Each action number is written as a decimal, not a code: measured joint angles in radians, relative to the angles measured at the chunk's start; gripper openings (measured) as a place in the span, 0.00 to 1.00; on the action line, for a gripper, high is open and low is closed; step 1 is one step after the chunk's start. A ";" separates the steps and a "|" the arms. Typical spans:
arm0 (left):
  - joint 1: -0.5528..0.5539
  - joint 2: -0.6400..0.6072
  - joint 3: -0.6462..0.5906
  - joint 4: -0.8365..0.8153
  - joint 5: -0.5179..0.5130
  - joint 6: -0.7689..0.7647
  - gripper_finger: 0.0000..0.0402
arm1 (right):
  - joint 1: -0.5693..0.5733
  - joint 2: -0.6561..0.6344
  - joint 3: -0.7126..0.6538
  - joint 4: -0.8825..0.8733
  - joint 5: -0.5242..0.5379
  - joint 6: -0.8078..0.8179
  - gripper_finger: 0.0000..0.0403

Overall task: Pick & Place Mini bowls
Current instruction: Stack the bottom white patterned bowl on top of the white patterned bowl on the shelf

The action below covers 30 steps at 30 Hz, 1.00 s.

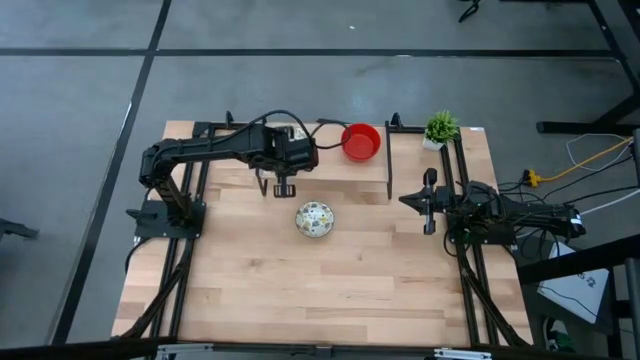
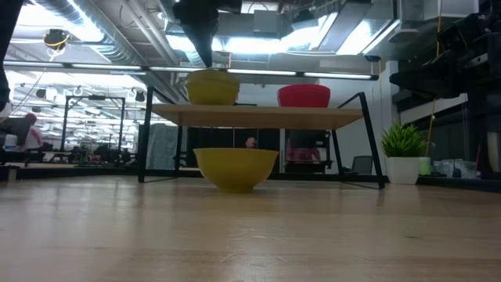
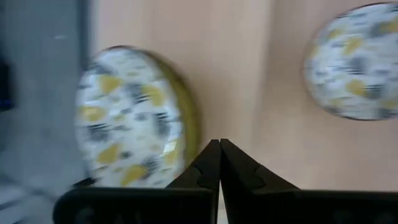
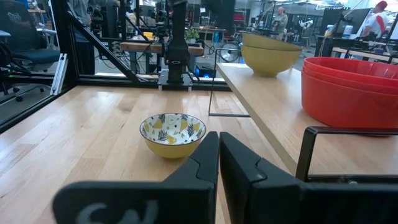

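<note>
Here, patterned bowl [image 1: 314, 219] lies below left jaws [image 1: 284, 189].

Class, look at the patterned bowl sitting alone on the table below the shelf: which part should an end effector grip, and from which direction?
Grip the rim of the patterned bowl, coming straight down from above, one finger inside and one outside the wall. It stands upright and open on the table, with rounded sides that offer no flat hold. Nothing stands close beside it.

Desk [image 1: 300, 270]: pale wood planks, smooth, satin sheen. Shelf [image 4: 273, 118]: same wood, thin black metal frame. Red bowls [image 4: 348, 90]: glossy. Patterned bowl [image 4: 172, 134]: glazed, yellow outside. Fingers [image 4: 239, 171]: matt black plastic.
</note>
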 joint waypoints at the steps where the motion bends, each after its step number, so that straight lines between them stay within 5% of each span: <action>1: -0.001 0.000 0.000 0.000 -0.035 0.000 0.00 | 0.000 0.000 0.000 0.000 0.000 0.000 0.04; 8: 0.014 0.000 0.001 -0.001 -0.093 0.010 0.00 | 0.000 0.000 0.000 0.000 0.000 0.000 0.04; 30: 0.037 0.005 -0.011 0.001 -0.041 0.006 0.00 | 0.000 0.000 0.000 0.000 0.000 0.000 0.04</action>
